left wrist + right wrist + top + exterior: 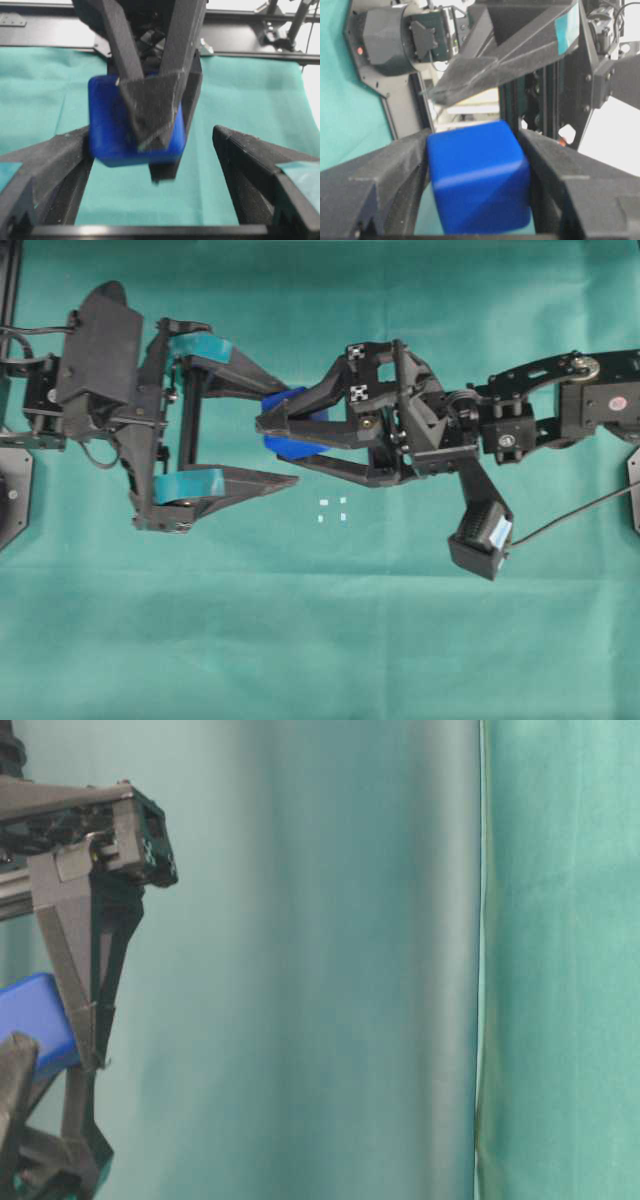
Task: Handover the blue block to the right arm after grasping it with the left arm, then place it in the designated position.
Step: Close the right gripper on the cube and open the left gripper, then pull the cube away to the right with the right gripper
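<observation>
Mid-air above the green-draped worktop, the handover looks all but complete, with only the placing left to do. At left in the overhead view, the left arm has its teal-banded fingers spread as wide as they go, one above and one below the meeting point. The upper finger tip lies near or against the blue block in the overhead view, but the left wrist view shows clear cloth between the block and the right-hand finger, while the left-hand finger sits just beside it; whether that one touches cannot be told. Judged from this, the left arm carries none of the load.

In the centre, the block sits off the cloth between the two arms, clamped by the all-black fingers of the right arm. The right wrist view shows them partly open, pressed flat to opposite faces of the cube, a grip that reads as firm.

Below the block in the overhead view, the designated position, four tiny white marks in a square, lies bare. What remains, by this reading: the right arm must carry the cube to those marks, set it down inside them and let go.
</observation>
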{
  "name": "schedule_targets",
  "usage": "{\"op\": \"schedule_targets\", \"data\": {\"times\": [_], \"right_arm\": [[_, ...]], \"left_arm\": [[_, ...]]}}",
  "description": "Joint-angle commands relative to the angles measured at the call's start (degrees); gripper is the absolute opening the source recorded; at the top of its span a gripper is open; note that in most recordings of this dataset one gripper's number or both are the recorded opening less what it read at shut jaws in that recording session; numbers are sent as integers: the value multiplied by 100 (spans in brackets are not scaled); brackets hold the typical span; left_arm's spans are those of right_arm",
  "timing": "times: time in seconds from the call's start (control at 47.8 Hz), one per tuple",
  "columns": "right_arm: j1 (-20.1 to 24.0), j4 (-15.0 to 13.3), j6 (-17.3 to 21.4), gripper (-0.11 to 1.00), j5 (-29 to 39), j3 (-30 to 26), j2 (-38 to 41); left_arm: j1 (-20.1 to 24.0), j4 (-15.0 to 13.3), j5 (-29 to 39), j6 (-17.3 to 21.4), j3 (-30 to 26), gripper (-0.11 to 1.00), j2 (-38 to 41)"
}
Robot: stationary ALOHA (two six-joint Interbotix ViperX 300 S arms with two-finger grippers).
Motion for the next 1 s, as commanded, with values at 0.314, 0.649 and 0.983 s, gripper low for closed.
{"op": "schedule_targets", "data": {"times": [0.314,0.649,0.983], "right_arm": [[18,35,26,56,316,606,-861],[70,141,70,56,325,756,-1020],[70,1169,1661,56,246,756,-1037]], "left_arm": [[-9,-9,185,0,369,100,-694],[26,-9,229,18,360,100,-694],[26,18,325,62,360,100,-686]]}}
